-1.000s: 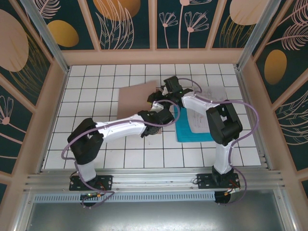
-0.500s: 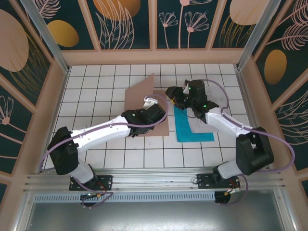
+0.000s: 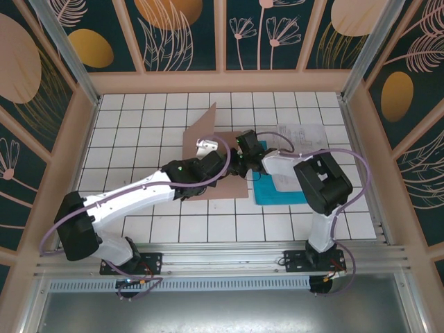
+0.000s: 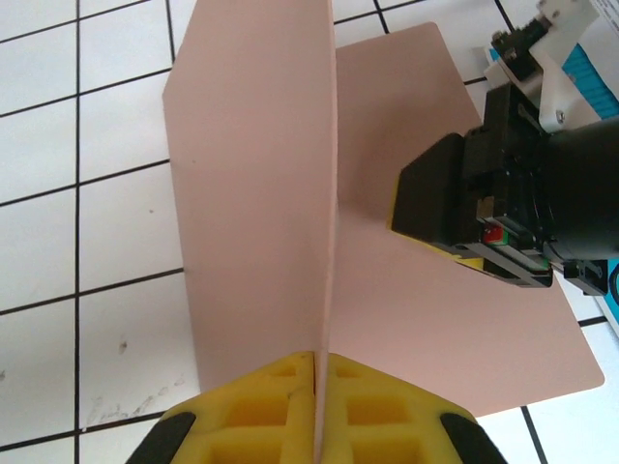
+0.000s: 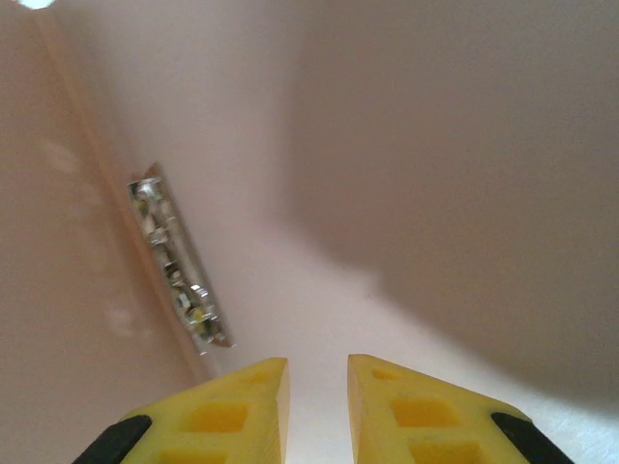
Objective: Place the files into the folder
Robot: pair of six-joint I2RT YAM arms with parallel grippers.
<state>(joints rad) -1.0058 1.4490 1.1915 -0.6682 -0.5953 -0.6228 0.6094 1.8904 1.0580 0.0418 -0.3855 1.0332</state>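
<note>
Reaching diagonally, the left gripper (image 4: 315,365) clamps the folder (image 4: 253,155) by its upright flap. The right gripper (image 5: 317,372) hangs slightly parted and empty over the lower leaf. White tiled table (image 3: 132,125), floral walls (image 3: 180,35).

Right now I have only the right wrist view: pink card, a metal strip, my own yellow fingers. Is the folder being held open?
Observer: Yes. The left gripper is shut on the raised cover of the folder, which stands up from the crease.
Operator: And the files?
Observer: Neither is inside. The teal-blue sheet and the white paper lie on the table, right of the folder.
Operator: Where is the right arm in all that?
Observer: The right gripper is over the folder's flat lower leaf, pointing toward the crease.
</note>
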